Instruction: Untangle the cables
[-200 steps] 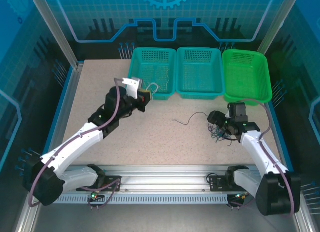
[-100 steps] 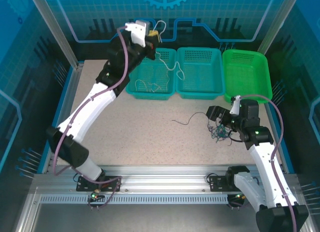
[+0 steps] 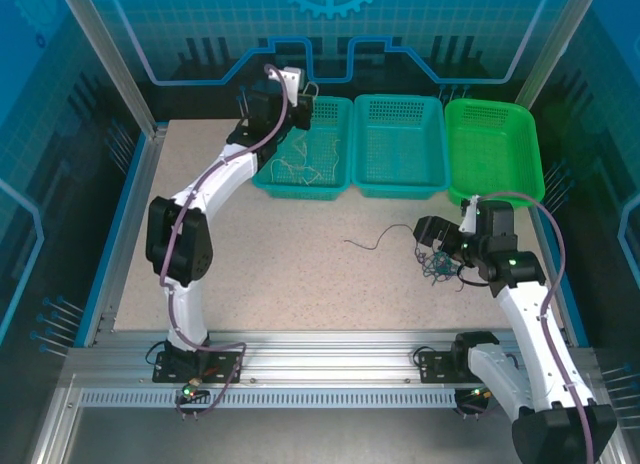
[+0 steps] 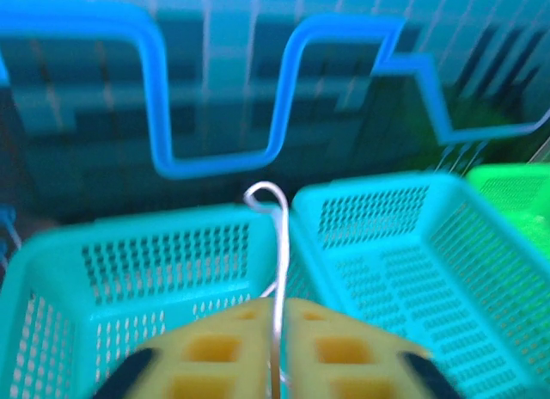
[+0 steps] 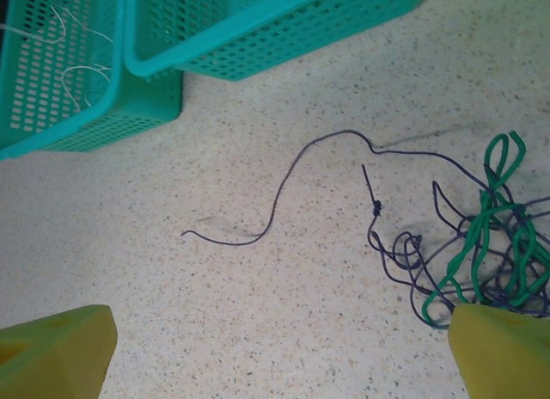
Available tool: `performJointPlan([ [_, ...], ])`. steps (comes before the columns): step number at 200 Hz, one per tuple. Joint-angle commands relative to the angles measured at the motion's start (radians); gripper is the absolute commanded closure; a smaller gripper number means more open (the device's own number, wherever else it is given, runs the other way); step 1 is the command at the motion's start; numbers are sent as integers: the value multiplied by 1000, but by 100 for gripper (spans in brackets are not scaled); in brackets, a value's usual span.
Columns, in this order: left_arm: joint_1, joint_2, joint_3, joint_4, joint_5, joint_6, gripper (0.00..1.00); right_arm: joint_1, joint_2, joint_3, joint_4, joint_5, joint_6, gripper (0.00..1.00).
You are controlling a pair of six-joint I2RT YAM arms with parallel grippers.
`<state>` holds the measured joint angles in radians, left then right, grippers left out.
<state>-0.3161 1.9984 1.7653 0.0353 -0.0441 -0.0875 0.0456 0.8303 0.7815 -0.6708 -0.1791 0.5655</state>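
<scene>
Whitish cable point(image 4: 278, 261) far left, cable tangle point(image 3: 438, 267) near right.
Top: left gripper point(image 3: 300, 88) is above the far-left teal basket point(image 3: 268, 180), and the right gripper point(image 3: 433, 242) is beside the tangle. Left wrist: jaws narrow, pinching the whitish cable. Right wrist: jaws wide, with the tangle by the right finger.

top: set high behind, faced down on table point(image 3: 300, 274) | left wrist: held near baskets point(image 4: 369, 236), faced rearward | right wrist: faced down near cables point(image 5: 481, 248) | baskets shared by all

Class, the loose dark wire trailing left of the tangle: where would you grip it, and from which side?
Grip the dark wire on its free left stretch, from above, jaws astride: there it lies flat on the table, clear of the green tangle.
</scene>
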Motion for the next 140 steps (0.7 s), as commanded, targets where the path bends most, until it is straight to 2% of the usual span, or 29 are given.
performJointPlan([
  [1,15,14,-46,-16,-12,-63,64,-3,6,9,-41,38,25,0],
  [16,15,-19,-85,17,-2,-84,48,-6,0,6,-45,54,24,0],
  [57,11,-160,-186,51,43,-147,27,-38,1,-18,-43,163,41,0],
  [72,-1,-222,-224,43,53,-172,8,-64,10,-27,-46,215,62,0],
  [77,-9,-243,-234,33,52,-171,5,-74,14,-33,-45,232,73,0],
  [90,-40,-301,-281,32,52,-155,1,-105,31,-47,-44,253,86,0],
  [140,-185,-534,-502,79,56,-91,1,-192,144,-78,-43,244,96,0],
])
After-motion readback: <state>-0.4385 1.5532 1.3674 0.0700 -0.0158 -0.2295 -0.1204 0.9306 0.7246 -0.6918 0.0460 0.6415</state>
